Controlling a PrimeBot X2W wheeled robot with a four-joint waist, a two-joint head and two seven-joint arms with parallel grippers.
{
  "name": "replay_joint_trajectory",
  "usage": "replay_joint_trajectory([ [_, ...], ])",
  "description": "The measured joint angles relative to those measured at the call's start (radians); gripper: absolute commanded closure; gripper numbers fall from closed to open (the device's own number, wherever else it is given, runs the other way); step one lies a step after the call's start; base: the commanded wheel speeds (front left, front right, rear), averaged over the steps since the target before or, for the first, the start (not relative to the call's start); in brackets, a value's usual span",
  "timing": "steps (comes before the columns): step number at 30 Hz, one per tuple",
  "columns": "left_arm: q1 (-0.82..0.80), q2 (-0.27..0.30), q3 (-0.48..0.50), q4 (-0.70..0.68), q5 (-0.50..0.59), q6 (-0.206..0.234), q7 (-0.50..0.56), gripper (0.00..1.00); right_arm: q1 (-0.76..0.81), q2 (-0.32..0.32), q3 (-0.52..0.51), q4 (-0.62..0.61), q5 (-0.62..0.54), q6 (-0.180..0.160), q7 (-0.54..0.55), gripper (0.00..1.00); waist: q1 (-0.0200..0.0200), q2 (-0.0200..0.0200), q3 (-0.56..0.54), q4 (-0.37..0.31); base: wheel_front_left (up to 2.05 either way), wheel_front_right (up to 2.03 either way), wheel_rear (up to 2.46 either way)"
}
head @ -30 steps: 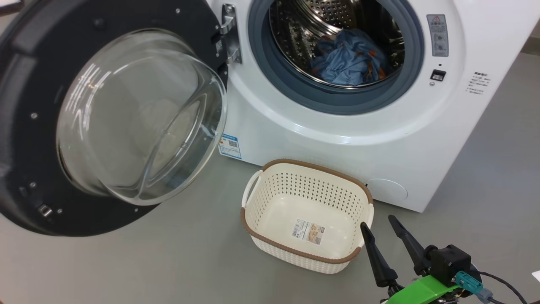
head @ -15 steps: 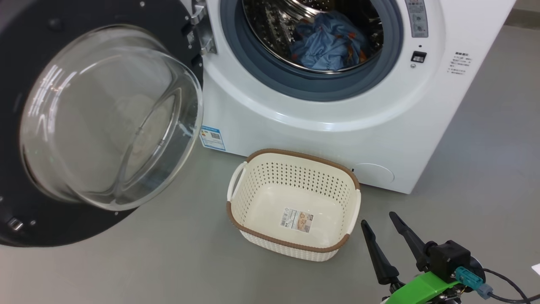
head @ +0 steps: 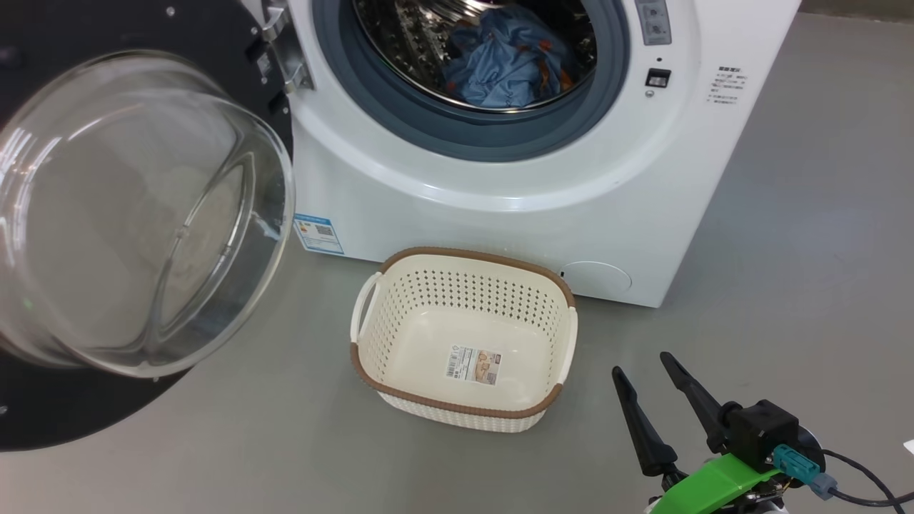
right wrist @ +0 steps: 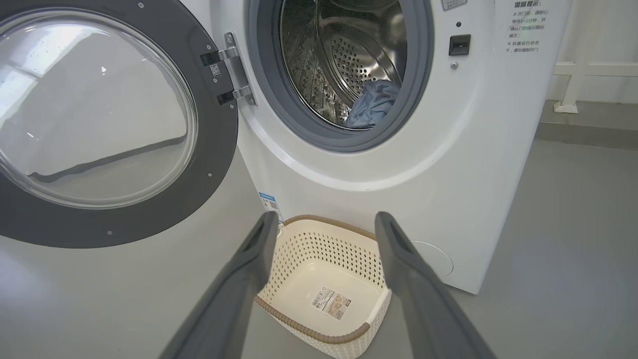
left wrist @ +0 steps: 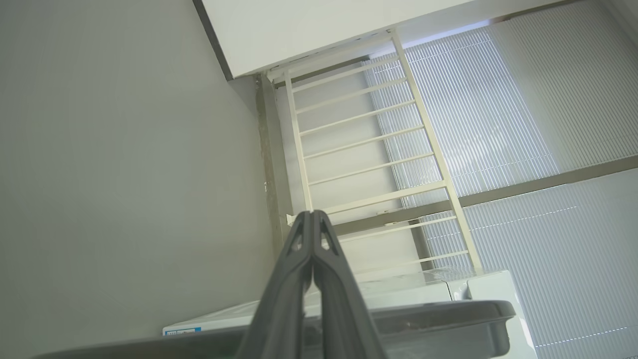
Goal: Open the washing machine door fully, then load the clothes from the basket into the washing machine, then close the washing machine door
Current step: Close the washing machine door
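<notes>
I'm seeing clothes (head: 507, 64) lying inside washing machine (head: 500, 214), basket (head: 457, 410) sitting empty. Washing machine door (head: 136, 214) hanging open far left. Left gripper (left wrist: 312, 214), fingers pressed together, sitting nearer its rim. Right gripper (head: 639, 363), jaws spread, hovering well apart.

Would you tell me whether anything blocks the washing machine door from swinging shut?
Nothing visible does: the clothes lie inside the drum, off the gasket, and the basket sits on the floor before the washing machine, seemingly below the door's sweep.
</notes>
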State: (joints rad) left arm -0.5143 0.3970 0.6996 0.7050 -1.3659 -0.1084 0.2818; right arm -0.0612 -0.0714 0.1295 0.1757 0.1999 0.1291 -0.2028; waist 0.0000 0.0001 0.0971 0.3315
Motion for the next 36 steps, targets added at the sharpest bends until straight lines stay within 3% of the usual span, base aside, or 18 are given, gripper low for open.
replay_joint_trajectory([
  [7, 0.003, -0.006, 0.005, 0.016, -0.022, 0.000, 0.055, 1.00, 0.000, -0.002, 0.001, -0.010, 0.001, 0.000, 0.008, 0.00, 0.0000, 0.0000, 0.010, -0.022, 0.00, 0.00, 0.00],
  [22, 0.133, -0.061, 0.002, -0.121, -0.188, -0.012, 0.356, 1.00, 0.000, -0.001, -0.005, -0.005, 0.004, 0.000, 0.007, 0.00, 0.0000, 0.0000, 0.024, -0.019, 0.00, 0.00, 0.00],
  [36, 0.237, -0.195, -0.034, -0.342, -0.344, -0.009, 0.610, 1.00, -0.001, 0.001, -0.004, 0.007, 0.022, 0.000, 0.007, 0.00, 0.0000, 0.0000, 0.024, -0.021, 0.00, 0.00, 0.00],
])
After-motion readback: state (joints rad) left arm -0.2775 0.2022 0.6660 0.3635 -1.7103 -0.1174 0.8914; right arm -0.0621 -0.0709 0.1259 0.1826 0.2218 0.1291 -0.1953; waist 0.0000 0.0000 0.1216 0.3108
